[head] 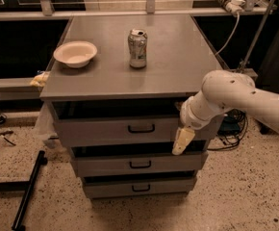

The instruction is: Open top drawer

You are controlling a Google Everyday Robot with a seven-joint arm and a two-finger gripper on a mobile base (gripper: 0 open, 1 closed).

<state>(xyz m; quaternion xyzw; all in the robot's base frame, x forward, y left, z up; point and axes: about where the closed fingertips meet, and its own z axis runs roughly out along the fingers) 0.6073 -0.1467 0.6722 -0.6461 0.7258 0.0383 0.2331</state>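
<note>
The top drawer (106, 129) is a grey metal front with a small black loop handle (141, 128) at its centre, just under the cabinet top. It stands slightly out, with a dark gap above it. Two shorter grey drawers (139, 164) sit below it. My gripper (182, 142) hangs from the white arm (235, 97) at the right end of the top drawer front, to the right of the handle and a little below it, pointing down. It holds nothing that I can see.
On the grey cabinet top (178, 66) stand a drink can (137, 48) and a white bowl (75, 53). A black pole (28, 191) lies on the speckled floor at the left. Cables (233, 124) hang at the right behind the arm.
</note>
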